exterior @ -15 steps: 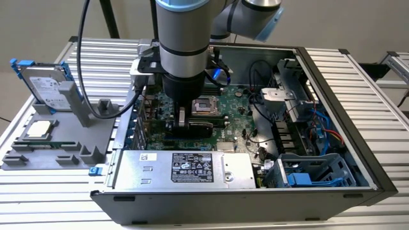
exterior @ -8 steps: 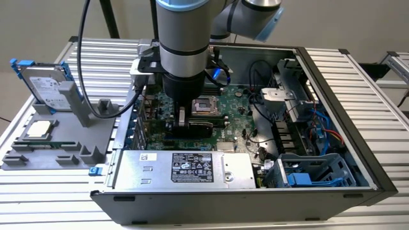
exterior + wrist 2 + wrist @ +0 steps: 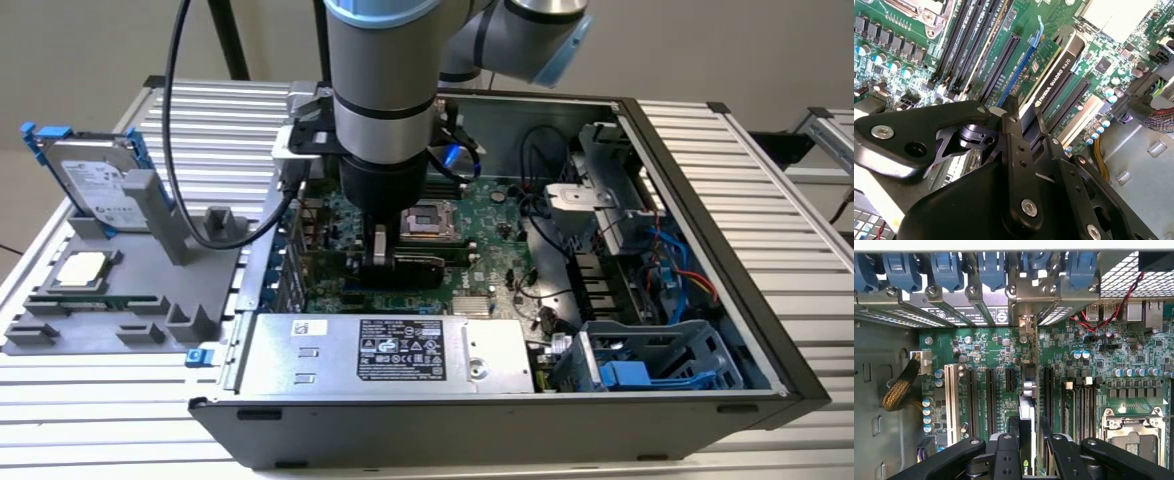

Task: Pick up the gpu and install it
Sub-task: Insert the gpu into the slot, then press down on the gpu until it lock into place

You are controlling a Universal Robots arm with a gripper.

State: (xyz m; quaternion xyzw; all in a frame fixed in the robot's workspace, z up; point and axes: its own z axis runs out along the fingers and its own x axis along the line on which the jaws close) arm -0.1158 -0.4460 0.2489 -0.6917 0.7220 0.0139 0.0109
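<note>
The gpu [image 3: 416, 268] stands on edge on the green motherboard [image 3: 497, 212] inside the open computer case [image 3: 747, 250]. In the second wrist view, the gpu [image 3: 1056, 70] shows its black cooler face and sits along a long expansion slot. Its top edge [image 3: 1027, 412] runs toward its silver bracket [image 3: 1027, 324] at the case's rear wall in the first wrist view. My gripper [image 3: 398, 256] reaches straight down into the case. Its black fingers [image 3: 1009, 450] sit on both sides of the card, shut on it. The gripper [image 3: 1021, 117] hides the card's near end.
Blue slot clips [image 3: 989, 267] line the rear wall above the bracket. Memory slots [image 3: 971, 45] and the processor socket [image 3: 1131, 432] lie beside the card. A silver power supply [image 3: 400, 350] fills the case's front. Outside it, a grey fixture [image 3: 80, 310] holds a hard drive [image 3: 104, 180].
</note>
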